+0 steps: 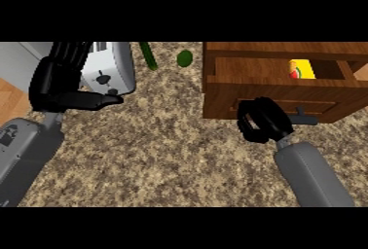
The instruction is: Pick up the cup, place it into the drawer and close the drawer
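Left hand (61, 85) just rests over by the toaster (108, 73), fingers straight, holding nothing. On the right, the yellow cup (302, 69) already sits inside the open drawer (284, 80), so only closing looks left. Right hand (262, 121) is at the drawer front, fingers curled, apparently gripping nothing.

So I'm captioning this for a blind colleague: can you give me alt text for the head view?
A yellow cup lies inside an open wooden drawer, and the robot's right hand, fingers curled, sits against the drawer front beside its handle. The left hand rests open at the left, by a toaster on the speckled counter.
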Controlling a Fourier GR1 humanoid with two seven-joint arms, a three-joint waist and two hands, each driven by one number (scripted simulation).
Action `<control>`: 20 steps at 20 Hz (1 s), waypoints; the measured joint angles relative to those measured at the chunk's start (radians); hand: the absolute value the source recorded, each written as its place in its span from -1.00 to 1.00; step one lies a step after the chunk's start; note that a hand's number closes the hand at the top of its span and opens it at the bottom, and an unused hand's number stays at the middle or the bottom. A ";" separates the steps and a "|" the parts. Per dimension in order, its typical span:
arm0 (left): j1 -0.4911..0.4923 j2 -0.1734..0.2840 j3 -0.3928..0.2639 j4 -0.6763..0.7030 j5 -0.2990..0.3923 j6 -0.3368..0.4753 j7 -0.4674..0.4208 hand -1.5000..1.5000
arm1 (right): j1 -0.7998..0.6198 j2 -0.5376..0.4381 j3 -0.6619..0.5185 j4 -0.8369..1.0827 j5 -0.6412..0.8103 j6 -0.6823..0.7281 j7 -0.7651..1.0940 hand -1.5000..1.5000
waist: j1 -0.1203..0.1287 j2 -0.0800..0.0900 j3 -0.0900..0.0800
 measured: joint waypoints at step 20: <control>0.115 0.009 0.068 -0.049 -0.002 -0.141 -0.028 -1.00 | -0.444 -0.020 -0.210 0.741 -0.061 0.004 -0.293 1.00 | 0.038 0.005 -0.004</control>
